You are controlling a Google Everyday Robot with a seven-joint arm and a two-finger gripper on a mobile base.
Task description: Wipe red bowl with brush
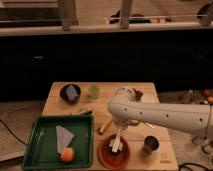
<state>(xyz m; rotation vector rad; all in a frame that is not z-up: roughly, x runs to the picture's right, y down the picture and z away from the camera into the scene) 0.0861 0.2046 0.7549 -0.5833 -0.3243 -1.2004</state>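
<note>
Dim light fills the room, with dark cabinet fronts along the far wall and a pale ledge above them. A pale wooden worktop point(56, 108), rectangular and smooth, stands in the middle of the scene. At its near left lies 1 green tray point(62, 118) with a raised rim, holding a flat pale sheet point(62, 137) and a round orange fruit point(67, 155) just near of it. At the far left sits a dark bowl point(63, 95) with a blue-grey object point(71, 91) inside, and a small translucent green cup point(93, 91) stands just right of it. A brownish lump point(136, 93) at the far right is too blurred to name.

A thick, smooth white arm point(162, 116) reaches in from the right, cut off by the picture's edge, and bends down at its rounded elbow. The tool point(120, 133) hangs over the red bowl point(103, 158), a round, shallow terracotta dish at the near edge, right of the tray. The brush point(116, 145), slim and whitish, slants down from the tool into the bowl's darker inside. The tool merges with the brush's pale handle, so I cannot tell whether it is wide, narrow or clamped. A yellowish stick point(105, 126) lies between the tray and the arm. A small dark metal cup point(151, 145) stands upright right of the red bowl, apart from it.
</note>
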